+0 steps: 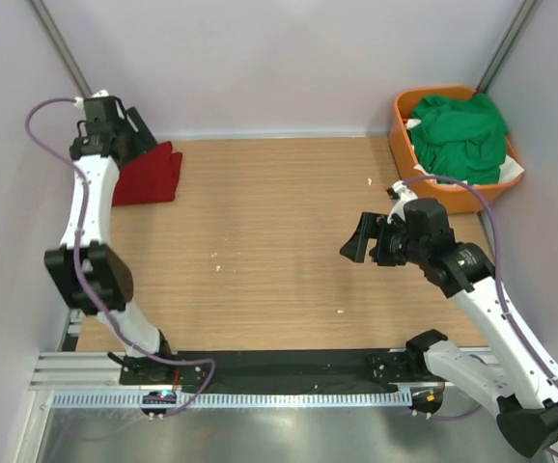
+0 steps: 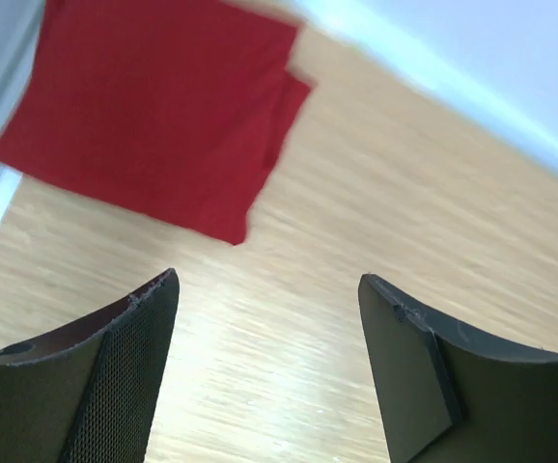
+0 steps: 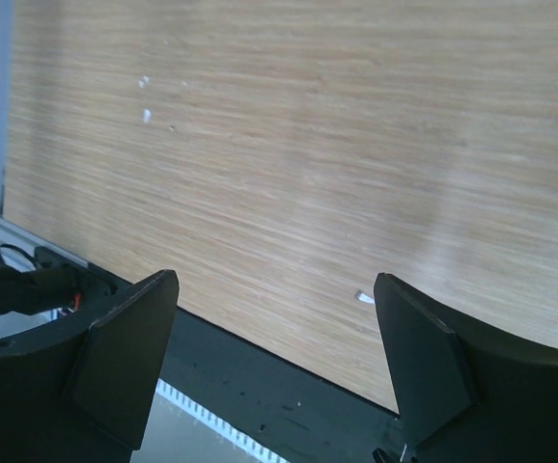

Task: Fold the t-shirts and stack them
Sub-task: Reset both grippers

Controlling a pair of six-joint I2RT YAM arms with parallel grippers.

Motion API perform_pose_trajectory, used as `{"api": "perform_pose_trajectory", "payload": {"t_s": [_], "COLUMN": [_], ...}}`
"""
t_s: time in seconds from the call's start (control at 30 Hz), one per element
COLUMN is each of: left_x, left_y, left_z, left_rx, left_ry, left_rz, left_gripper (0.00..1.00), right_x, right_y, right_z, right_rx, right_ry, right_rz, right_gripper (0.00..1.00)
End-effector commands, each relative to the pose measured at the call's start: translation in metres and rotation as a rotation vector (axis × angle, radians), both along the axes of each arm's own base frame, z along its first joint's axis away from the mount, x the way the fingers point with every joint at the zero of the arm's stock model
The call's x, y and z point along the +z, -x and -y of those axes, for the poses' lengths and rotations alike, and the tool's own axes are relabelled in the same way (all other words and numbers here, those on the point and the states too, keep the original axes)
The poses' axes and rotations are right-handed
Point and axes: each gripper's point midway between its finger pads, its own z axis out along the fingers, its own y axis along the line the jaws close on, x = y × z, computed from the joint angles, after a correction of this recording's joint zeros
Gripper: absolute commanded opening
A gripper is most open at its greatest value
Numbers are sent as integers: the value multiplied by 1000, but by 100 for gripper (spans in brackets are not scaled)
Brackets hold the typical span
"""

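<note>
Red t-shirt (image 1: 150,177): we find it folded flat at the table's (image 1: 279,231) far left corner, against the wall.
Left gripper (image 2: 267,285): jaws wide apart, holding nothing; it hangs above the wood just beside the red shirt.
Green t-shirts (image 1: 462,135): we note them heaped unfolded in the orange basket (image 1: 402,145), far right corner.
Right gripper (image 3: 274,280): jaws spread wide, empty, over bare wood near the basket.

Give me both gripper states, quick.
Left gripper: open, holding nothing; the dark red t-shirt lies apart from it.
Right gripper: open, holding nothing.
</note>
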Motion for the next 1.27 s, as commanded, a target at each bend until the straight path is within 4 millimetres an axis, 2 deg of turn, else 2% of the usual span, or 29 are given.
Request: {"api": "perform_pose_trajectory", "payload": {"t_s": [0.0, 0.03, 0.07, 0.1, 0.13, 0.17, 0.2, 0.27, 0.3, 0.33, 0.4, 0.47, 0.5, 0.53, 0.57, 0.6, 0.63, 0.67, 0.7, 0.77, 0.83, 0.97, 1.03, 1.1, 1.23], "left_x": [33, 35, 53, 39, 40, 52, 40, 47, 38, 39, 43, 51, 38, 68, 76, 64, 87, 88, 79, 78, 76, 68, 53, 39, 31], "left_y": [45, 54, 69, 80, 91, 107, 121, 143, 159, 168, 186, 197, 204, 211, 214, 221, 228, 233, 235, 239, 240, 249, 254, 263, 270], "left_z": [28, 36, 56, 69, 87, 119, 132, 155, 177, 185, 184, 188, 194, 195, 195, 193, 180, 174, 170, 160, 159, 167, 169, 185, 188], "left_rx": [-88, -122, -178, -218, -289, -391, -442, -540, -627, -661, -655, -686, -725, -721, -716, -689, -608, -575, -561, -521, -500, -533, -548, -639, -665], "left_ry": [-14, -32, -50, -54, -83, -103, -124, -186, -204, -233, -292, -259, -232, -203, -184, -141, -123, -112, -116, -134, -105, -50, -31, 20, 38], "left_rz": [44, 48, 93, 63, 69, 112, 90, 127, 111, 121, 161, 227, 237, 391, 459, 478, 590, 615, 615, 617, 595, 494, 427, 388, 338], "left_gripper": [77, 77, 78, 78, 78, 79, 90, 100, 100, 100, 100, 100, 100, 100, 100, 100, 100, 100, 100, 100, 100, 100, 100, 98, 98], "right_x": [54, 66, 71, 80, 83, 86, 93, 97, 100, 100, 94, 94, 91, 89, 92, 92, 92, 94, 94, 93, 92, 93, 100, 111, 122], "right_y": [-5, -5, -4, -1, -1, 1, 3, 5, 4, 7, 6, 8, 5, 6, 8, 8, 7, 8, 9, 8, 7, 4, 3, 1, -3], "right_z": [-1, 0, 1, 3, 5, 6, 7, 9, 11, 15, 24, 34, 44, 47, 52, 55, 60, 63, 66, 74, 80, 94, 97, 97, 90], "right_rx": [-9, -18, -23, -34, -49, -55, -66, -86, -103, -128, -182, -235, -291, -310, -333, -353, -381, -395, -409, -454, -486, -572, -594, -599, -559], "right_ry": [-54, -65, -69, -81, -85, -94, -117, -134, -147, -161, -143, -140, -117, -114, -123, -122, -116, -116, -115, -99, -92, -75, -91, -124, -161], "right_rz": [121, 149, 161, 175, 186, 193, 209, 229, 245, 257, 263, 281, 289, 289, 301, 304, 313, 321, 320, 326, 327, 346, 370, 416, 475], "right_gripper": [89, 89, 89, 89, 89, 89, 89, 90, 90, 91, 91, 92, 92, 92, 93, 93, 94, 94, 94, 95, 95, 95, 95, 95, 97]}}
